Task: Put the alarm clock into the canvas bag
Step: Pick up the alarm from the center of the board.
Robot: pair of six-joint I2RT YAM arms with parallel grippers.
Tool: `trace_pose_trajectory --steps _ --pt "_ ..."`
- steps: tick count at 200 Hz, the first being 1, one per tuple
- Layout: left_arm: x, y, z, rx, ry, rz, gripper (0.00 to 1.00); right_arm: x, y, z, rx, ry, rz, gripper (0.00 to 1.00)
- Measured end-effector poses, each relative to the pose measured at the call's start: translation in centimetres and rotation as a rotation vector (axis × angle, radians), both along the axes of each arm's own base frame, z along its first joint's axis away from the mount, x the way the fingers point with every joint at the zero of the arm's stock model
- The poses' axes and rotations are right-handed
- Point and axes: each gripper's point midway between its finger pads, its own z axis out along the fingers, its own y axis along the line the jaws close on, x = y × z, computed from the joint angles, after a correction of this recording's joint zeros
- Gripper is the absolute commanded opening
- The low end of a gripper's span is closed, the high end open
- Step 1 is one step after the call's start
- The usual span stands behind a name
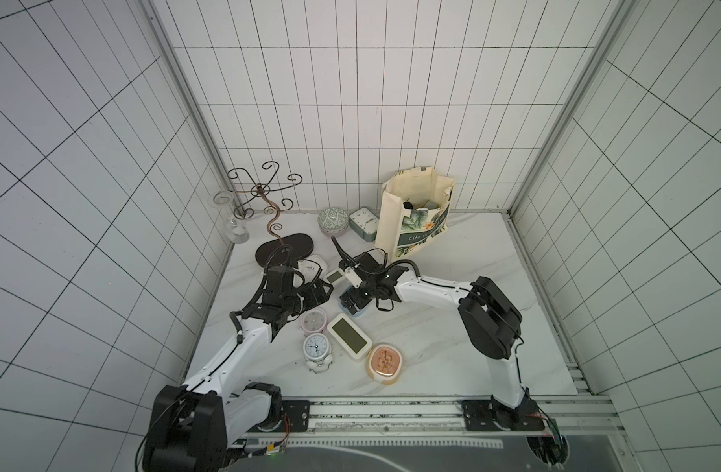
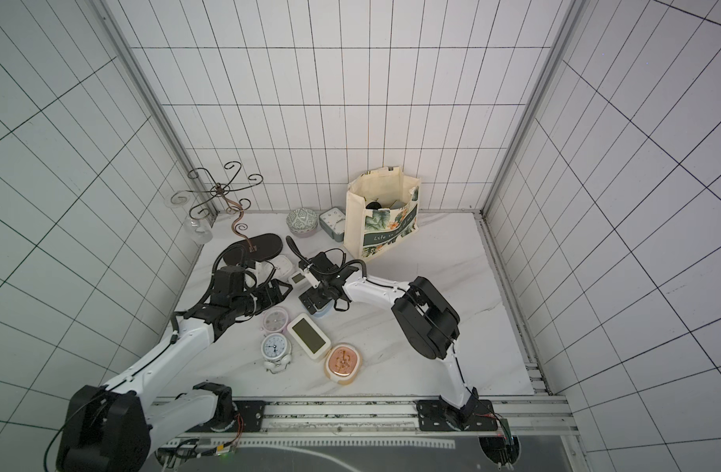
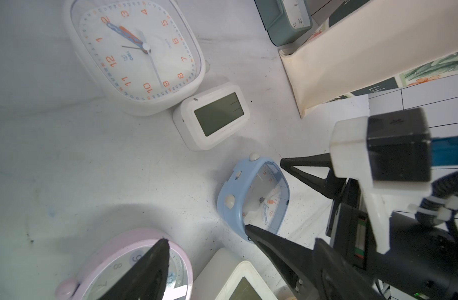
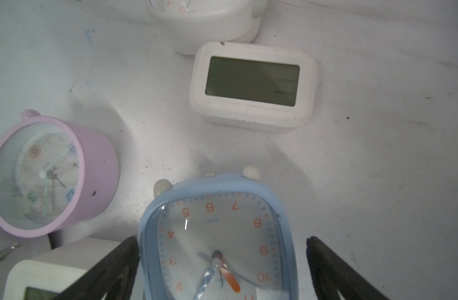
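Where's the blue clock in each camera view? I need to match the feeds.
In a top view: blue clock mid-table, only its edge showing under the right arm.
In a top view: same place, edge only.
Left wrist: between the jaws of the right gripper.
Right wrist: close up, face showing, between the same jaws.
Shared landmark: small white digital clock, near it in all four.
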Motion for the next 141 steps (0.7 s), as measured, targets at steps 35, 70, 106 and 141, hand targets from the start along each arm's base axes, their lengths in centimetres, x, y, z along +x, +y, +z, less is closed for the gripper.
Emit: trace_pose_trajectory --steps 35,70,106,141 --pt "0.0 0.0 0.2 0.001 -0.009 -0.002 0.85 -0.6 0.0 -0.6 -0.032 0.004 0.020 1.00" --pt "0.0 0.0 0.2 0.003 -0.011 -0.004 0.85 -0.7 0.2 -1.5 -0.055 0.014 0.028 1.00" --pt "0.0 0.0 0.2 0.003 -0.011 -0.004 0.85 -0.2 0.3 -1.8 -0.076 -0.001 0.017 0.93" --pt "0.0 0.0 0.2 0.002 -0.012 -0.004 0.85 0.0 0.2 -1.7 -0.093 -0.015 0.020 0.81"
